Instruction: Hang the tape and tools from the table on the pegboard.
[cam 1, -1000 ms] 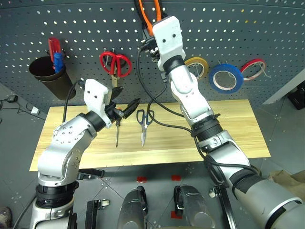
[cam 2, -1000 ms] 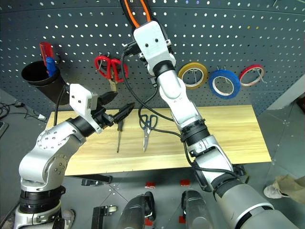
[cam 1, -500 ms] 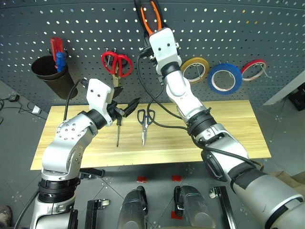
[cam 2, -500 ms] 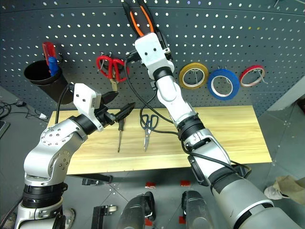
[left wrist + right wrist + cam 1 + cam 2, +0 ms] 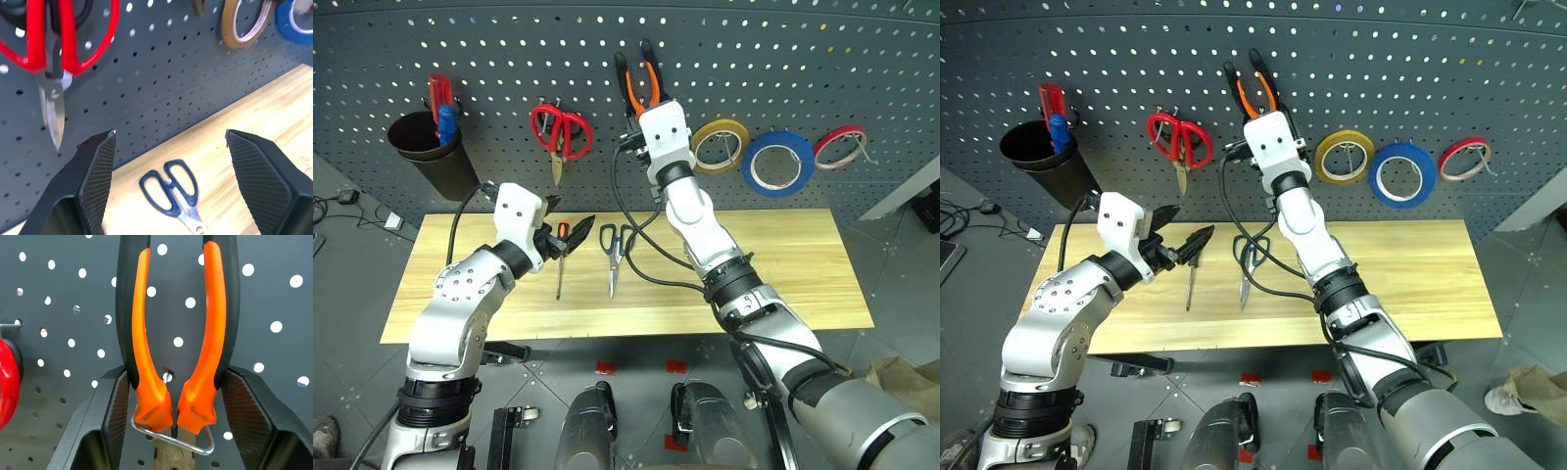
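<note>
Against the pegboard (image 5: 489,59), the right gripper (image 5: 649,98) holds the pliers (image 5: 636,78) with the orange-black handles pointing up. In the right wrist view its two fingers (image 5: 115,423) press on the outside of both handles, so the tool is clamped just above the joint. A thin wire hook (image 5: 173,440) runs under the lower ends of the handles. I judge that the pliers are held upright so that they can settle on this hook, but I cannot tell if they already rest on it.

On the pegboard the blue tape (image 5: 777,163) already hangs between the yellow roll (image 5: 721,143) and the red-and-white roll (image 5: 838,145). The red-handled scissors (image 5: 559,132) hang to the left of the pliers.

Two tools are not yet hung. The screwdriver (image 5: 561,257) and the steel scissors (image 5: 614,248) lie side by side on the table (image 5: 783,274), near its back edge. The left gripper (image 5: 570,233) is well above the table, with its jaws well apart and nothing between them. It looks ready to take the steel scissors next.

At the left end of the pegboard hangs a black cup (image 5: 435,157). A red handle (image 5: 438,90) and a blue handle (image 5: 446,122) stand in it. What these tools are I cannot tell.
</note>
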Robot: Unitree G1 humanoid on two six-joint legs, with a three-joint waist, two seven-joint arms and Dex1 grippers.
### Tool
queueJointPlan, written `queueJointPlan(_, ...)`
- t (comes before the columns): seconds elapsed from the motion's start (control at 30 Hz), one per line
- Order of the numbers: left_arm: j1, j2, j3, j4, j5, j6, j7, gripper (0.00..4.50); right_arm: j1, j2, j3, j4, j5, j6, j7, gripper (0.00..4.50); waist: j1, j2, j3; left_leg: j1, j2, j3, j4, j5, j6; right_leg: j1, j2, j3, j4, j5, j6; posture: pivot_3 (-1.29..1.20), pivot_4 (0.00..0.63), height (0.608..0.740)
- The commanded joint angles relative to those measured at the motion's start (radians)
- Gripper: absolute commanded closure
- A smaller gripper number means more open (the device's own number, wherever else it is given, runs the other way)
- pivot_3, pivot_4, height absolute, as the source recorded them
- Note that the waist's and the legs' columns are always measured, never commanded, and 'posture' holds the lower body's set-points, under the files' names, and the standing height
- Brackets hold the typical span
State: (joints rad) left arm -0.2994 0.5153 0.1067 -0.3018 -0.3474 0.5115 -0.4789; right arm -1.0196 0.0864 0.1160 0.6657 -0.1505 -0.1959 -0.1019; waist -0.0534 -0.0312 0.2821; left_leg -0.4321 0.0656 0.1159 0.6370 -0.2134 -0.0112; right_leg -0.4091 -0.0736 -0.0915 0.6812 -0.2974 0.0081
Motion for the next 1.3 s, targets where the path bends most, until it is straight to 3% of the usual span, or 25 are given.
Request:
queueJointPlan(0.03, 0.007, -0.018, 0.012, -0.01, -0.003, -0.01, 0.011, 0.74, 0.066, 0.013, 0.003, -0.072, 0.054, 0.128, 0.1, 1.25, -0.001, 0.0, -0.001, 0.0, 0.0, 0.0, 0.0, 0.0, 0.0, 0.0, 0.0, 0.0, 0.0, 0.0, 0.0, -0.09, 0.275, 0.74)
queueJointPlan(0.1, 0.009, -0.028, 0.014, -0.004, -0.003, -0.004, 0.02, 0.74, 0.097, 0.009, 0.004, -0.131, 0.066, 0.185, 0.136, 0.71, -0.002, -0.001, -0.001, 0.001, 0.0, -0.001, 0.0, 0.0, 0.0, 0.001, 0.0, -0.001, 0.0, 0.0, 0.0, -0.09, 0.275, 0.74)
queueJointPlan(0.17, 0.01, -0.03, 0.012, 0.005, 0.005, -0.004, 0.025, 0.38, 0.116, 0.008, 0.007, -0.17, 0.08, 0.234, 0.172, 0.03, -0.002, -0.001, -0.001, 0.001, 0.0, -0.001, 0.001, 0.0, 0.0, 0.001, 0.0, -0.001, 0.001, 0.0, 0.0, -0.1, 0.273, 0.74)
queueJointPlan(0.2, 0.012, -0.034, 0.012, 0.009, 0.002, -0.001, 0.023, 0.17, 0.137, 0.005, 0.011, -0.204, 0.088, 0.271, 0.197, 0.0, -0.004, -0.001, -0.001, 0.001, 0.0, -0.001, 0.001, 0.0, 0.0, 0.001, 0.0, -0.001, 0.001, 0.0, 0.0, -0.1, 0.273, 0.74)
queueJointPlan(0.47, 0.017, -0.089, -0.05, 0.06, 0.049, 0.134, 0.124, 0.03, 0.405, -0.084, 0.082, -0.635, 0.191, 0.575, 0.438, 0.0, 0.001, -0.001, -0.001, 0.0, 0.0, -0.001, 0.001, 0.0, 0.0, 0.001, 0.0, -0.001, 0.0, 0.0, 0.0, -0.11, 0.278, 0.74)
queueJointPlan(0.67, -0.025, -0.194, -0.136, 0.162, 0.105, 0.299, 0.233, 0.03, 0.641, -0.281, 0.162, -0.909, 0.277, 0.77, 0.639, 0.0, 0.006, -0.001, -0.001, 0.0, -0.001, -0.003, 0.004, -0.001, 0.001, 0.002, 0.0, -0.002, 0.001, 0.0, 0.0, -0.12, 0.284, 0.74)
queueJointPlan(0.87, -0.121, -0.301, -0.152, 0.367, 0.15, 0.31, 0.306, 0.03, 0.788, -0.367, 0.17, -1.062, 0.301, 0.882, 0.642, 0.0, 0.002, -0.002, 0.0, 0.0, 0.0, -0.004, 0.006, -0.001, 0.001, 0.003, 0.001, -0.003, 0.002, 0.0, 0.0, -0.16, 0.297, 0.74)
queueJointPlan(1.2, -0.288, -0.37, -0.208, 0.757, 0.266, 0.218, 0.342, 0.03, 0.805, -0.371, 0.189, -1.151, 0.344, 0.968, 0.637, 0.0, -0.003, -0.003, 0.0, 0.0, -0.001, -0.004, 0.006, -0.001, 0.001, 0.003, 0.002, -0.003, 0.001, 0.0, 0.0, -0.19, 0.305, 0.74)
queueJointPlan(1.3, -0.31, -0.38, -0.194, 0.824, 0.27, 0.199, 0.332, 0.62, 0.802, -0.369, 0.179, -1.157, 0.358, 0.985, 0.63, 0.0, -0.003, -0.003, 0.0, 0.0, -0.001, -0.004, 0.007, -0.001, 0.002, 0.003, 0.001, -0.003, 0.001, 0.0, 0.0, -0.19, 0.306, 0.74)
